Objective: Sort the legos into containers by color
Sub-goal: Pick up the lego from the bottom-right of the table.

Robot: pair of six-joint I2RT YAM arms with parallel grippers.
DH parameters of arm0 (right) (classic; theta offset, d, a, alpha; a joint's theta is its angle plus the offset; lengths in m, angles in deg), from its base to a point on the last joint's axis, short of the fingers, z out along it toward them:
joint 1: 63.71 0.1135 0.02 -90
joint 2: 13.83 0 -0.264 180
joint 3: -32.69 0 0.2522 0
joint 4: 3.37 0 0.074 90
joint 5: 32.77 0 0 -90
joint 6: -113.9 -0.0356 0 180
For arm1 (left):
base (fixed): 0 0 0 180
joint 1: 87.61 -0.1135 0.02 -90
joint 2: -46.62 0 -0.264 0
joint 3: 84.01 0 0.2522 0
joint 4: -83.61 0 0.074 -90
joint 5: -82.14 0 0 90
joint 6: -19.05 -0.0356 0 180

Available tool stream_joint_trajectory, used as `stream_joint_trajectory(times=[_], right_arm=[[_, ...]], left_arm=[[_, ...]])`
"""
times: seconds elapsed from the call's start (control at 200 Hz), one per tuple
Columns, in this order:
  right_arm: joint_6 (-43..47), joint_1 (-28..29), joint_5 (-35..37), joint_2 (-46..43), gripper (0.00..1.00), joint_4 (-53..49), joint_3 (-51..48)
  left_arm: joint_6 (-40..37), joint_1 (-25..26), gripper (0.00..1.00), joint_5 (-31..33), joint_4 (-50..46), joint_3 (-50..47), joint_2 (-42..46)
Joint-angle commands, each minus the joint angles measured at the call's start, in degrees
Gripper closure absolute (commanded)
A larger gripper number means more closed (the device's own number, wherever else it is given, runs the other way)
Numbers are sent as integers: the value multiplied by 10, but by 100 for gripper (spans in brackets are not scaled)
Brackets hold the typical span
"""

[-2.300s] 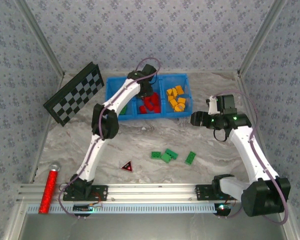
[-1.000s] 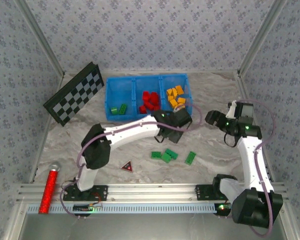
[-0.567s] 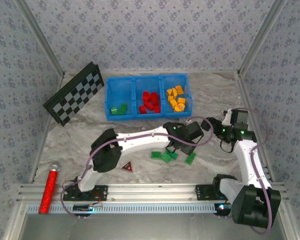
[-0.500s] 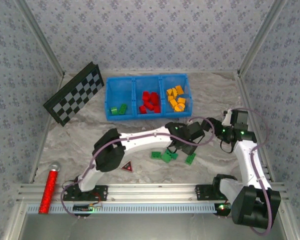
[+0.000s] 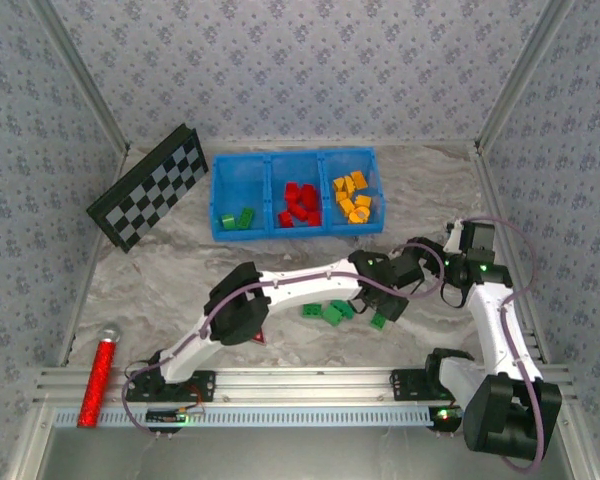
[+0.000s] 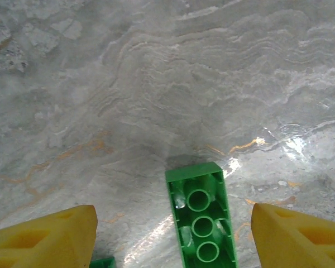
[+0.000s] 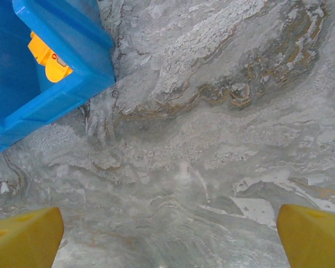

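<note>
— Left pincer [image 6: 173, 234] spread wide, straddling a green lego [image 6: 201, 223] lying underside-up on the surface [image 6: 156, 84].
— Looks light, rigid, slick plastic; I'd pinch its long sides at mid-length.

Bin [image 5: 295, 153]: surface [image 5: 180, 280] rear, centre; legos [image 5: 300, 205] in all three compartments [image 5: 242, 185]. Checkerboard [image 5: 150, 188]: left of bin. Loose legos [image 5: 325, 312]: before bin. Cylinder [image 5: 98, 370]: near left corner.

I count four loose green bricks [image 5: 331, 314]: three just left of the left claw [image 5: 383, 312] and one between its fingers. Far beyond the claw, one blue bin [image 5: 235, 185] of three compartments holds two green bricks [image 5: 237, 219], about five red bricks [image 5: 300, 205] and six or seven yellow bricks [image 5: 352, 197]. There is one checkerboard [image 5: 148, 187] and one red cylinder [image 5: 100, 372].
</note>
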Motion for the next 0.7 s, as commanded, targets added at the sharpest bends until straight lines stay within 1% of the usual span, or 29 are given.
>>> stream_joint_trajectory(times=[0.0,0.165,0.265,0.325,0.415,0.565,0.695], right_arm=[[-2,5,28,-5,0,5,-7],[-17,5,53,-5,0,6,-8],[-19,6,58,-5,1,6,-6],[-19,5,60,-5,1,5,-4],[-19,6,60,-4,1,7,-3],[-19,5,58,-3,1,8,-5],[-18,6,58,-2,1,9,-2]], left_arm=[[7,9,27,-13,-36,32,-26],[8,9,30,-28,-66,65,-59],[14,9,30,-38,-96,88,-84],[18,9,32,-47,-106,90,-95],[20,8,39,-54,-104,82,-97],[22,8,60,-58,-109,90,-105],[28,2,71,-61,-118,95,-108]])
